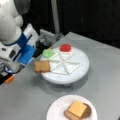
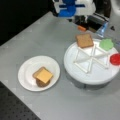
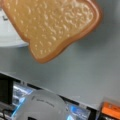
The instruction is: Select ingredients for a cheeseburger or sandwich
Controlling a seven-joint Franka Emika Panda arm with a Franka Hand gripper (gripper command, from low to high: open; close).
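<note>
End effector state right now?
End effector: fingers not visible, open or shut cannot be told; toast slice hangs at the white tray edge, beside it.

Toast slice [image 3: 56,26] fills the frame from 10 to 2 o'clock, its rounded edge overhanging the grey table [image 3: 85,72]. White tray rim [image 3: 8,37] at 9 o'clock. An orange object [image 3: 111,111] at 5 o'clock.

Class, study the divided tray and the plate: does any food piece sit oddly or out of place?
Yes. The toast slice overhangs the divided tray's rim instead of sitting inside a compartment, as do the lettuce and tomato. On the plate, the cheese lies askew over the patty.
</note>
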